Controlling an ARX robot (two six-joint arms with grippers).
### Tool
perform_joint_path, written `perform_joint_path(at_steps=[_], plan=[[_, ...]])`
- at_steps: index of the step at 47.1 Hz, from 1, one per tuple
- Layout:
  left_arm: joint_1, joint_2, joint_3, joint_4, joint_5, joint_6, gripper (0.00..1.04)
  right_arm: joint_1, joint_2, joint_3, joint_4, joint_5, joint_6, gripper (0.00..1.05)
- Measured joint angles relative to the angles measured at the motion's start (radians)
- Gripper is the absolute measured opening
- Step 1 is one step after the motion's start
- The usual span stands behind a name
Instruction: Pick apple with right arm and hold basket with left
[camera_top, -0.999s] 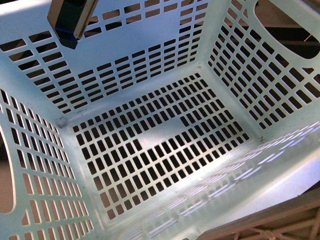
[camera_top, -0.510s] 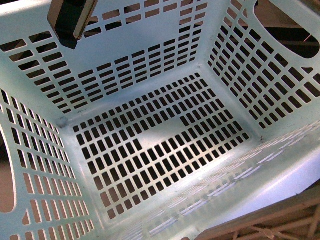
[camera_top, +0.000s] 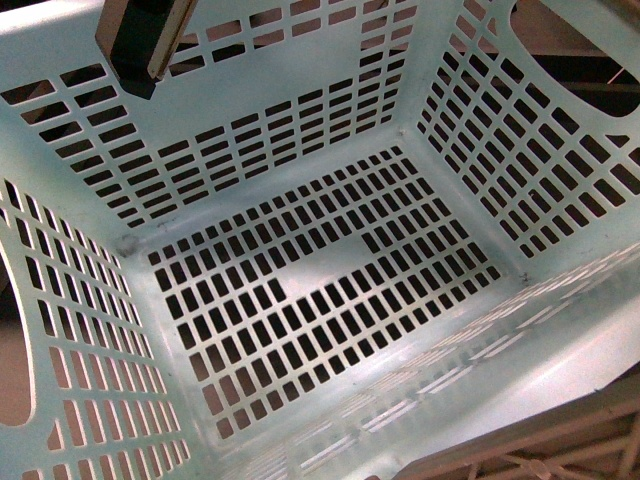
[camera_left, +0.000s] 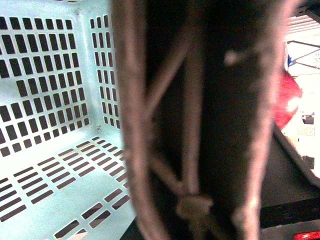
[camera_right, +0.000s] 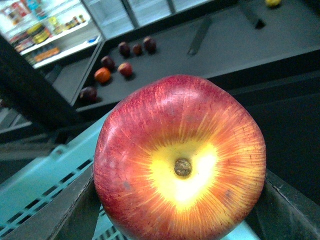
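Here the right hand (camera_right: 180, 212) pinches the apple (camera_right: 180, 155); the left hand (camera_top: 140, 45), at the basket (camera_top: 300, 78) rim, cannot be judged.

Front view: basket (camera_top: 290, 70) evenly and brightly lit, glare streaking its near wall; left wrist view: close foreground dark and heavily blurred, one edge overexposed; right wrist view: apple (camera_right: 180, 160) sharp and glossy, background dim and soft.

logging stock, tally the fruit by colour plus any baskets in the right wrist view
red-and-yellow apple: 1
orange fruit: 1
yellow fruit: 1
small red fruit: 1
dark fruit: 5
aqua basket: 1
total: 10
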Motion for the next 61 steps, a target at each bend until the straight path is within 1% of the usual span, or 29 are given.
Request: perform_joint_path(at_steps=[6, 13, 14, 16, 20, 21, 22, 27, 31, 32, 33, 35, 36, 38, 40, 41, 43, 46, 47, 49, 50, 52, 60, 61], plan=[[0.0, 0.0, 0.0, 0.0, 0.0, 0.0, 0.05, 0.054, 0.056, -0.014, 0.002, 0.017, 0.034, 0.74], [0.0, 0.0, 0.0, 0.0, 0.0, 0.0, 0.05, 0.077, 0.08, -0.033, 0.008, 0.016, 0.073, 0.74], [0.0, 0.0, 0.0, 0.0, 0.0, 0.0, 0.05, 0.077, 0.08, -0.034, 0.008, 0.016, 0.073, 0.75], [0.0, 0.0, 0.0, 0.0, 0.0, 0.0, 0.05, 0.078, 0.079, -0.035, 0.008, 0.02, 0.077, 0.81], [0.0, 0.0, 0.0, 0.0, 0.0, 0.0, 0.05, 0.072, 0.058, -0.035, 0.002, 0.048, 0.08, 0.95], [0.0, 0.0, 0.0, 0.0, 0.0, 0.0, 0.05, 0.067, 0.044, -0.035, -0.002, 0.067, 0.08, 0.97], [0.0, 0.0, 0.0, 0.0, 0.0, 0.0, 0.05, 0.064, 0.033, -0.035, -0.006, 0.083, 0.079, 0.97], [0.0, 0.001, 0.0, 0.0, -0.006, 0.002, 0.05, 0.047, -0.072, -0.051, -0.045, 0.235, 0.053, 0.96], [0.0, 0.001, -0.001, 0.0, 0.002, -0.002, 0.05, 0.03, -0.2, -0.098, -0.098, 0.399, 0.018, 0.96], [0.0, 0.001, -0.001, 0.0, 0.001, -0.002, 0.05, 0.029, -0.213, -0.103, -0.102, 0.407, 0.017, 0.96], [0.0, 0.001, -0.001, 0.0, -0.003, -0.002, 0.05, 0.019, -0.237, -0.12, -0.09, 0.408, -0.013, 0.94], [0.0, 0.001, -0.001, 0.0, -0.004, 0.002, 0.05, -0.013, -0.285, -0.175, 0.002, 0.312, -0.089, 0.88], [0.0, 0.001, -0.001, 0.0, -0.005, 0.002, 0.05, -0.019, -0.296, -0.187, 0.024, 0.29, -0.108, 0.86], [0.0, 0.001, -0.001, 0.0, -0.005, 0.002, 0.05, -0.048, -0.335, -0.237, 0.104, 0.213, -0.183, 0.79], [0.001, 0.001, -0.001, 0.0, -0.005, 0.002, 0.05, -0.075, -0.367, -0.275, 0.144, 0.141, -0.265, 0.72], [0.0, 0.001, -0.001, 0.0, -0.005, 0.002, 0.05, -0.081, -0.375, -0.284, 0.146, 0.135, -0.272, 0.71], [0.0, 0.001, -0.001, 0.0, -0.004, 0.004, 0.05, -0.105, -0.401, -0.315, 0.155, 0.095, -0.324, 0.64], [0.0, 0.001, -0.001, 0.0, 0.0, 0.003, 0.05, -0.137, -0.433, -0.357, 0.155, 0.058, -0.363, 0.53], [0.0, 0.001, -0.001, 0.0, 0.001, 0.003, 0.05, -0.142, -0.438, -0.363, 0.155, 0.054, -0.37, 0.52], [0.0, 0.001, -0.001, 0.0, 0.003, 0.003, 0.05, -0.163, -0.459, -0.386, 0.153, 0.034, -0.386, 0.45], [0.0, 0.001, -0.001, 0.0, 0.003, 0.002, 0.05, -0.177, -0.476, -0.4, 0.15, 0.021, -0.394, 0.39], [0.0, 0.001, -0.001, 0.0, 0.003, 0.002, 0.05, -0.201, -0.504, -0.421, 0.146, -0.002, -0.403, 0.31], [0.0, 0.001, -0.001, 0.0, -0.005, 0.003, 0.05, -0.262, -0.586, -0.477, 0.121, -0.06, -0.417, 0.03], [0.0, 0.001, -0.001, 0.0, -0.004, 0.003, 0.05, -0.266, -0.591, -0.48, 0.119, -0.064, -0.422, 0.02]])
